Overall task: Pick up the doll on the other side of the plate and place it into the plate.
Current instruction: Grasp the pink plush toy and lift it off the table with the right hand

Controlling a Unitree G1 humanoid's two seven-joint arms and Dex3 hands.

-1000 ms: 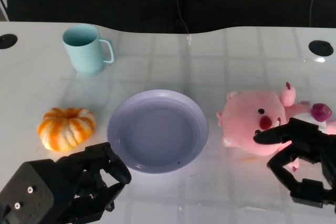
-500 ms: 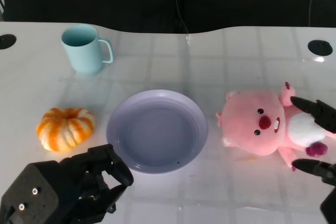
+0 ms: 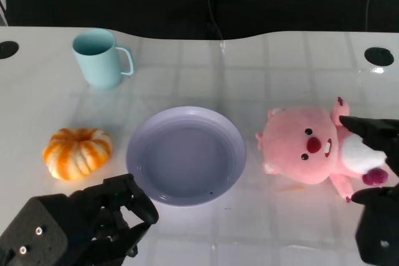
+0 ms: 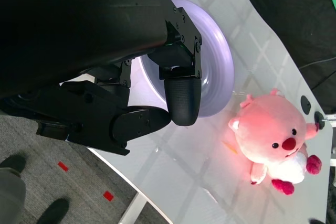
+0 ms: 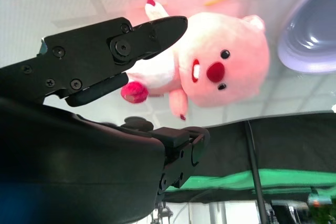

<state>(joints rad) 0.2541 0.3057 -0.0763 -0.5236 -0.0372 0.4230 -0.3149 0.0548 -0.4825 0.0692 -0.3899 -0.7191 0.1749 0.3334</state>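
The right hand (image 3: 376,172) is at the lower right edge of the head view. Its fingers (image 3: 373,131) are spread wide apart and hold nothing. One finger reaches over the white belly of the doll (image 3: 312,145) from the right, and another black part sits lower, just below the doll's foot. In the right wrist view the same hand (image 5: 152,82) is open, with one long finger (image 5: 113,51) lying across the body of the doll (image 5: 215,66) and a second part below it, so the doll's legs are in the gap between them. I cannot tell if the finger really touches the plush.

The doll is pink, with a red nose and a white belly. It lies on its back on the white desk (image 3: 206,73), in the right part of the head view, with the head pointing left toward the plate (image 3: 186,155). The doll is just beside the right rim of the plate but not on it. The plate is light purple and has nothing in it.

The left hand (image 3: 109,216) is at the lower left of the head view, fingers curled in, with nothing in them, near the lower left rim of the plate. The left wrist view shows this hand (image 4: 152,77) beside the plate (image 4: 215,66), and the doll (image 4: 273,140) well apart from it.

An orange pumpkin (image 3: 78,152) lies left of the plate, and a light blue cup (image 3: 100,57) stands in the upper left.
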